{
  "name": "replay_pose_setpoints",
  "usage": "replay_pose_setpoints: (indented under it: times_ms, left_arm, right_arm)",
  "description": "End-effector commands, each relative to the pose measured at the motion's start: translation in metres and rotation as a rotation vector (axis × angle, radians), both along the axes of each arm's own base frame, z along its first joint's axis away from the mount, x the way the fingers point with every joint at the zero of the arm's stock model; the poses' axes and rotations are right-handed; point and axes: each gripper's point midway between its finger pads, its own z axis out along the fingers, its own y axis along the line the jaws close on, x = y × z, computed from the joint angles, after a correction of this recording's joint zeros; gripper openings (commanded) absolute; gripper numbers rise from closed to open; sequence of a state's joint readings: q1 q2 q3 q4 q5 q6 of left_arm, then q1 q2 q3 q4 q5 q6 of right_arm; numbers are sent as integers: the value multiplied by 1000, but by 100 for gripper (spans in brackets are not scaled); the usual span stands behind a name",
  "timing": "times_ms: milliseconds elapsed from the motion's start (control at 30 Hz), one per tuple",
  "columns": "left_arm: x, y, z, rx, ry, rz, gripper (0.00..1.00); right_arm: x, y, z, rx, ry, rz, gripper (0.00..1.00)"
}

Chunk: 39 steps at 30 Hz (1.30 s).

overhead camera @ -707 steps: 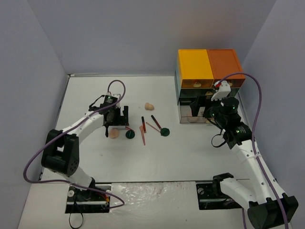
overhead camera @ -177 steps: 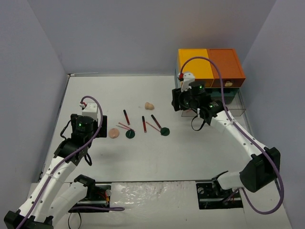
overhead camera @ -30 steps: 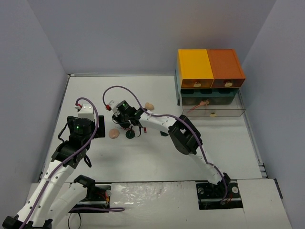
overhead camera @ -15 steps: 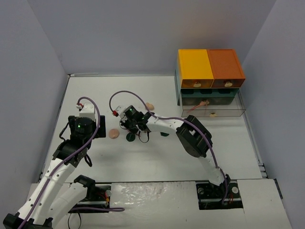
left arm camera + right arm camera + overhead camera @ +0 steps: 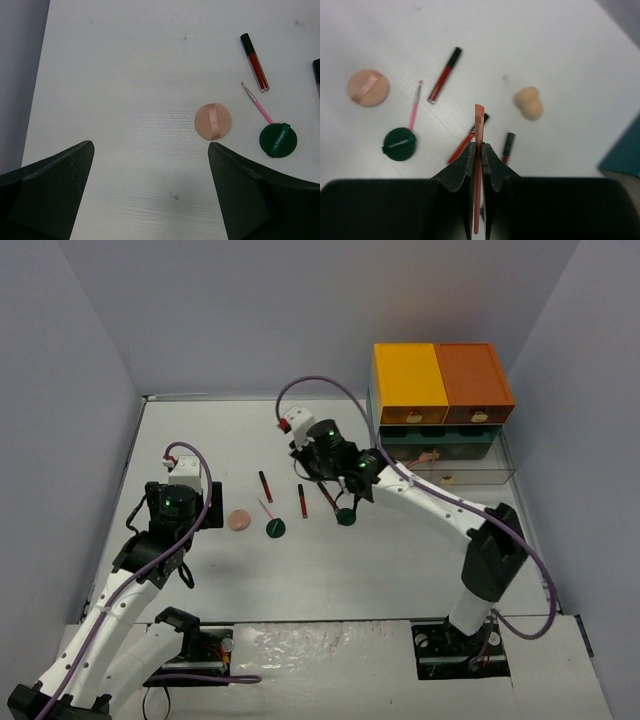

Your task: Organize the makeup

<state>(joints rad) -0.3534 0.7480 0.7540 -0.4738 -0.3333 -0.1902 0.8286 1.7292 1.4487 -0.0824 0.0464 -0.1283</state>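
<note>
Lettering on green disc (image 5: 278, 140) is small but readable.

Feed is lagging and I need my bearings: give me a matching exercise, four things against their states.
Things:
1. left gripper
2. right gripper
3. beige sponge
4. peach puff

States:
A. shut on the thin pink stick
B. round, strap across its face
C. open, holding nothing
D. peanut-shaped, lying apart from the rest

Pairs: 1-C, 2-A, 3-D, 4-B
</note>
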Motion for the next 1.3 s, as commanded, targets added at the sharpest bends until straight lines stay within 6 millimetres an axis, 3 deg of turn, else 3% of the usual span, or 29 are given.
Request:
replay_pose_setpoints:
  times_ms: [0,133,267,500,600,667,700,733,833,967,1067,1267]
  left_arm:
    - [11,-7,20,-24,-69,-18,97]
    - [11,-8,21,-25,-69,-25,97]
    - [12,-9,21,-26,-70,-32,97]
    - [12,-10,23,-27,-76,-37,97]
    - [11,-9,23,-24,-75,-37,97]
    - [11,-9,23,-24,-75,-35,97]
    - [11,-9,23,-24,-76,-37,97]
    - [11,-9,23,-24,-77,-37,97]
    - [12,-9,22,-23,-73,-36,97]
    - [12,-9,22,-20,-70,-35,97]
    - [12,-8,22,-20,-73,-32,97]
    - [12,-6,21,-15,-70,-23,97]
  right_arm:
    - [33,-100,48,-8,-128,-258,0]
    - [46,-174,63,-81,-196,-393,0]
    - [61,-236,60,-100,-185,-519,0]
    - [79,-280,37,-114,-123,-598,0]
    - [82,-280,37,-107,-120,-595,13]
    - [83,-271,42,-60,-117,-566,28]
    - [84,-267,45,-42,-115,-554,29]
    - [84,-262,52,-16,-123,-544,36]
    - [78,-240,63,58,-115,-500,42]
    - [58,-175,66,118,-91,-372,43]
    - [41,-124,52,138,-36,-296,44]
    - [14,-36,-2,118,81,-230,44]
